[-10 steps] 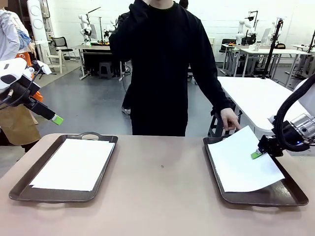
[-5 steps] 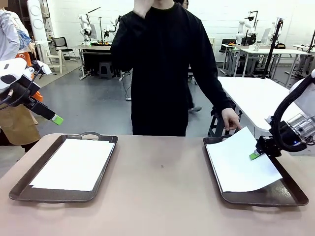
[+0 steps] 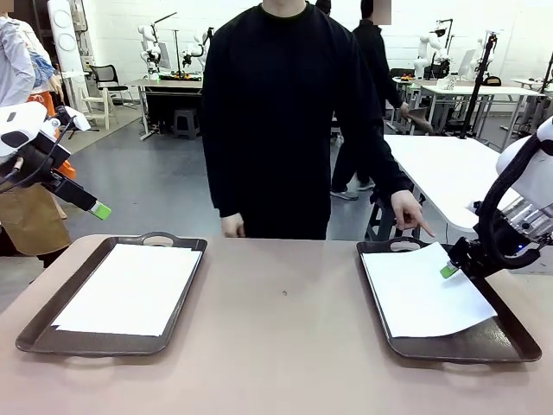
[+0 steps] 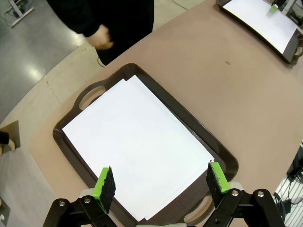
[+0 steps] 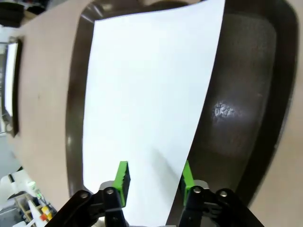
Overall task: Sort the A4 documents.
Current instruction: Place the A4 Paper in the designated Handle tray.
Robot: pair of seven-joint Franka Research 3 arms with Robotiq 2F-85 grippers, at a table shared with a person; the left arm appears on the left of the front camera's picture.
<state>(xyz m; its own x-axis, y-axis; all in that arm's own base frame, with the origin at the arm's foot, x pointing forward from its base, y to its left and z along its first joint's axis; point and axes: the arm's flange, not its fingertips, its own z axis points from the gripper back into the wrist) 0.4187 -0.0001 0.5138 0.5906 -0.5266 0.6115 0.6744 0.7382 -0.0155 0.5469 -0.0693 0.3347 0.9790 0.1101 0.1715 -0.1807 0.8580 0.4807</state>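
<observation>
One white A4 document (image 3: 419, 294) lies in the dark right tray (image 3: 510, 341), its right side still curled up. My right gripper (image 3: 449, 270) hovers at its far right edge, open. In the right wrist view its green pads (image 5: 123, 177) stand apart just above the sheet (image 5: 142, 85), gripping nothing, with the sheet's long edge running under one of them. A stack of white A4 documents (image 3: 130, 290) fills the left tray (image 3: 34, 333). My left gripper (image 3: 99, 210) hangs open high over the table's left end. Its wrist view looks down between spread fingers (image 4: 106, 182) on those sheets (image 4: 137, 142).
A person in black stands at the far side, one hand (image 3: 408, 210) pointing down over the right tray's far handle, the other (image 3: 232, 226) by the table's edge. Bare brown tabletop (image 3: 285, 320) lies between the trays. A white table (image 3: 441, 173) stands behind on the right.
My right gripper has opened and let go of the sheet, whose right side still curls up off the right tray. The person's raised arm has come down. The left arm has not moved.
</observation>
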